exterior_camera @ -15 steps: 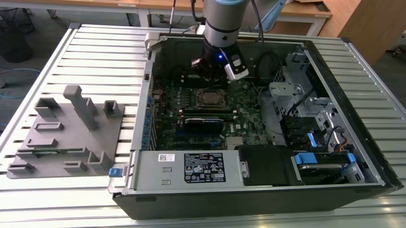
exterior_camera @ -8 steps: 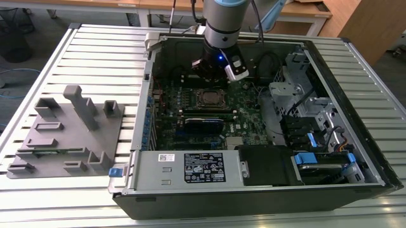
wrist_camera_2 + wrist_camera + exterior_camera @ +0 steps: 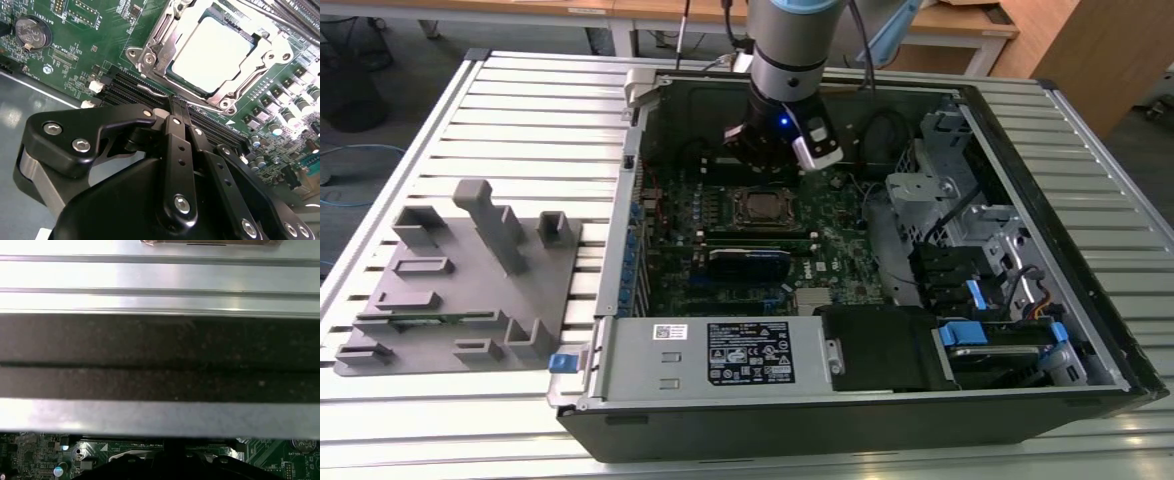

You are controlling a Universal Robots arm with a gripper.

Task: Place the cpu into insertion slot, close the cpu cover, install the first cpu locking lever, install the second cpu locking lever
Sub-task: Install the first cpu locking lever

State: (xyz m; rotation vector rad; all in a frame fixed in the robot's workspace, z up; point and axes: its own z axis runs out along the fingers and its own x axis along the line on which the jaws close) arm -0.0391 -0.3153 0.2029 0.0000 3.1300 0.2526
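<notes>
While the tool (image 3: 179,109) is clenched empty, fingers pressed together, its tips stand just beside a thin wire lever (image 3: 150,90) at the socket's edge. The cpu (image 3: 210,50) lies flat in the insertion slot (image 3: 139,52), metal top up, framed by the lowered cpu cover (image 3: 255,62); square, it shows no long axis.

Soft, even light from above fills the exterior view: the ribbed table (image 3: 494,110) reads pale and bright, while the inside of the computer case (image 3: 854,425) sinks into shade, darkest beneath the arm, where a small blue lamp (image 3: 783,123) glows. In the second wrist view glare washes the cpu (image 3: 212,52) almost white and the cpu cover (image 3: 159,35) glints hard. In the first wrist view metal bands (image 3: 160,275) blow out around a dark, grainy strip (image 3: 160,355).
</notes>
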